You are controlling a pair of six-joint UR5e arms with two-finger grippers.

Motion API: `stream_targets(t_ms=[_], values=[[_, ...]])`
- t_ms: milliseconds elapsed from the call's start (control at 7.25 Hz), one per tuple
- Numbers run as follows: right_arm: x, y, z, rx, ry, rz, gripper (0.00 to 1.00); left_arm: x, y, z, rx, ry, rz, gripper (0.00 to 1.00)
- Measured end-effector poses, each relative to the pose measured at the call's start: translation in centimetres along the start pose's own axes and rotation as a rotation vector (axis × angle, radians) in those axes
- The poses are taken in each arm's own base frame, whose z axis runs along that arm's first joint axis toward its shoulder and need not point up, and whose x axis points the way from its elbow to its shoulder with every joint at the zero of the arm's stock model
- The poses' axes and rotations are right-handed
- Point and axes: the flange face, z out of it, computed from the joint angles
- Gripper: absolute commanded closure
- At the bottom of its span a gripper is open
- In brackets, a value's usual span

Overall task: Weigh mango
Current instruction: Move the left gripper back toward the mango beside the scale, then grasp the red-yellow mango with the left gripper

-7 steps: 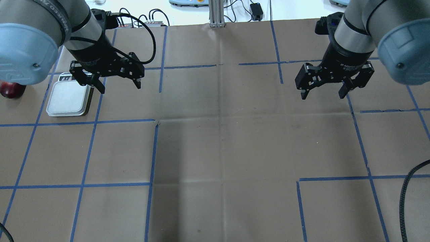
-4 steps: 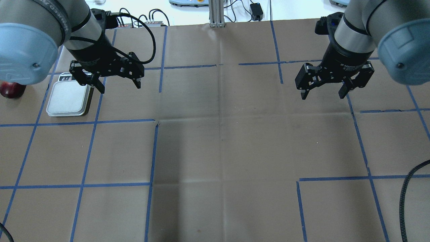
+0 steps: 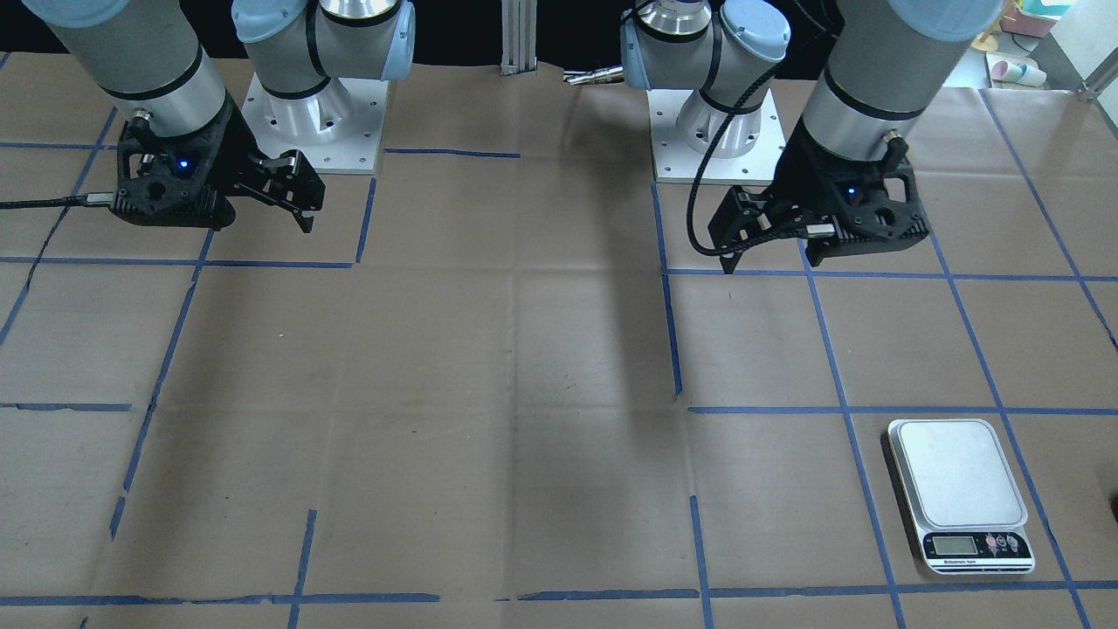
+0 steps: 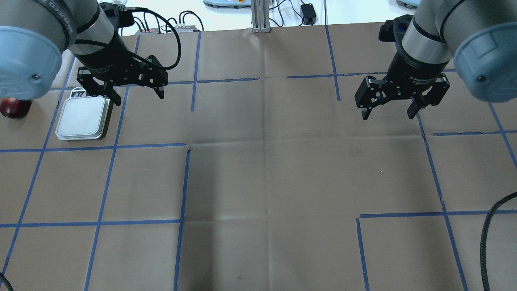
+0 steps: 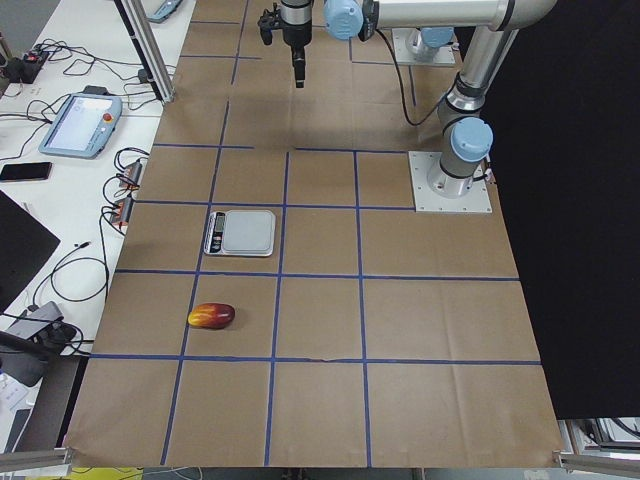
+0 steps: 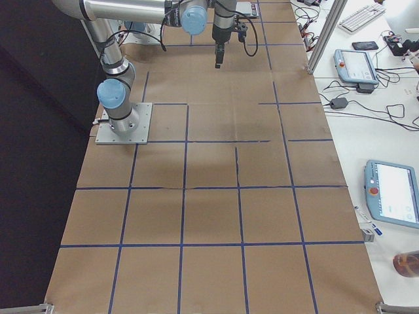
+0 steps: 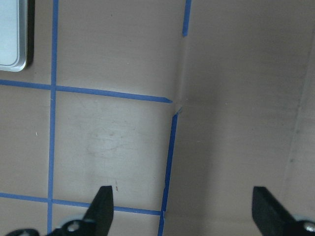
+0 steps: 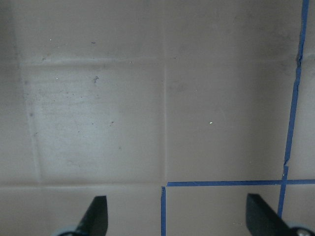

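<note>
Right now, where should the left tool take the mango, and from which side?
Probably across its middle, from above. The mango lies on its side, long axis running toward the robot, so a grip across the short width lands on its rounded flanks. The left tool is open.

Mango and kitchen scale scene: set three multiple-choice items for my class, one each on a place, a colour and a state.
1. Where is the mango relative to the kitchen scale? A on its platform; B on the table, apart from it; C under it.
2. What colour are the tape lines? A green; B blue; C white.
3. How is the left gripper? A shut on the mango; B shut, empty; C open, empty.
Key: 1 B, the exterior left view shows a gap between them; 2 B, the grid is blue in every view; 3 C, its jaws stand spread with nothing between.
</note>
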Motion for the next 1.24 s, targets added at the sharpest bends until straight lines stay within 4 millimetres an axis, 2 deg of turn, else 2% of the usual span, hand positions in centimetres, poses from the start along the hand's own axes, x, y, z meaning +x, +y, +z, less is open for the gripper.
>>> stream_targets(t_ms=[276,414,690,966,1103,1241], values=[[0.0,0.0,0.0,0.0,0.0,0.0,0.0,-8.8,-3.5,-0.3,0.015,-0.004,0.002,0.0],[0.0,0.0,0.0,0.0,0.0,0.0,0.0,-13.9,-5.5,0.0,0.013,-0.008,0.013,0.0],[0.0,0.0,0.0,0.0,0.0,0.0,0.0,-25.5,-10.0,0.8,0.016,-0.014,0.029,0.0],[0.0,0.0,0.0,0.0,0.0,0.0,0.0,-36.3,-15.6,3.2,0.022,-0.025,0.086,0.0],[0.0,0.0,0.0,0.0,0.0,0.0,0.0,-40.8,-18.6,5.1,0.028,-0.032,0.115,0.0],[0.0,0.0,0.0,0.0,0.0,0.0,0.0,-44.4,-21.6,7.4,0.035,-0.04,0.144,0.0]])
